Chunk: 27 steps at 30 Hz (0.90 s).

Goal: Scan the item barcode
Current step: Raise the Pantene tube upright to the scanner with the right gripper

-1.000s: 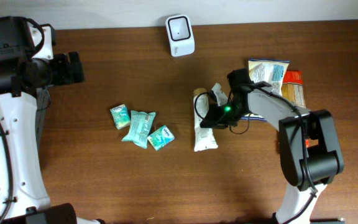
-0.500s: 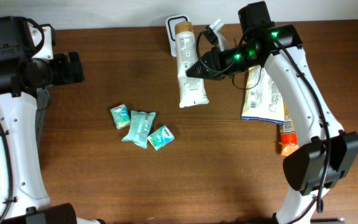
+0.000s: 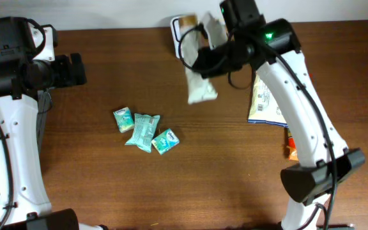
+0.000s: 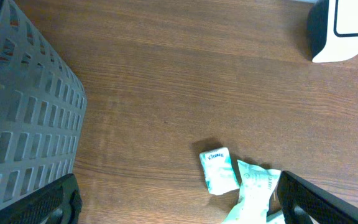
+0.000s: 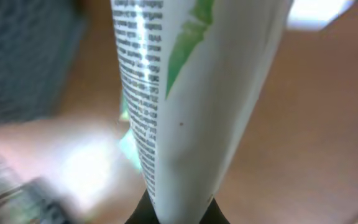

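My right gripper [image 5: 176, 214] clenched on the tube [image 5: 185, 93], which extends ahead of the grip: likely light, soft-walled, glossy; best held near its narrow end.

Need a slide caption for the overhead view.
Right gripper holds a white tube at the scanner; three tissue packs lie mid-table, left gripper open.

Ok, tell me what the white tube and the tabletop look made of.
White squeeze tube with green print: likely soft plastic, glossy; light streaks along it. Brown tabletop: wood or wood-look laminate, matte; grain lines visible.
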{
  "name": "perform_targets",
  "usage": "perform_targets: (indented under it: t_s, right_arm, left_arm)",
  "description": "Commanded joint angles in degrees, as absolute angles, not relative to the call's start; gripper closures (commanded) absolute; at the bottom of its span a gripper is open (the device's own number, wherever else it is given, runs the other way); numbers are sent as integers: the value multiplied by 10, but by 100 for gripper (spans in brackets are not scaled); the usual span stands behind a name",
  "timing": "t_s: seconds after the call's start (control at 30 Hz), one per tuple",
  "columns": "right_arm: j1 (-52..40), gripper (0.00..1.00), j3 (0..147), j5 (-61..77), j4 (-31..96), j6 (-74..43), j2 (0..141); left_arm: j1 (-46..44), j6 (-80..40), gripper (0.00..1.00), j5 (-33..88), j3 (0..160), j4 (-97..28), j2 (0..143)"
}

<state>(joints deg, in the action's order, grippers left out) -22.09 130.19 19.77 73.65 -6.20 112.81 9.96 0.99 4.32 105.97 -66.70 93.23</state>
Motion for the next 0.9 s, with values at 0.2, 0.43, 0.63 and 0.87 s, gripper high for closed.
perform_targets:
  t_s: [0.2,0.43,0.63,0.87]
  right_arm:
    - [-266,96,1340,-309,470,104,1256]
    - [-266,96,1340,-357,247,278,1407]
    - [-266,96,1340,-394,186,313,1476]
    - [-267,96,1340,-397,188,313,1484]
  left_arm:
    - [103,8,1,48,1064,-667,930]
    - [103,8,1,48,1064,-667,930]
    - [103,9,1,48,1064,-667,930]
    - [103,8,1,48,1064,-667,930]
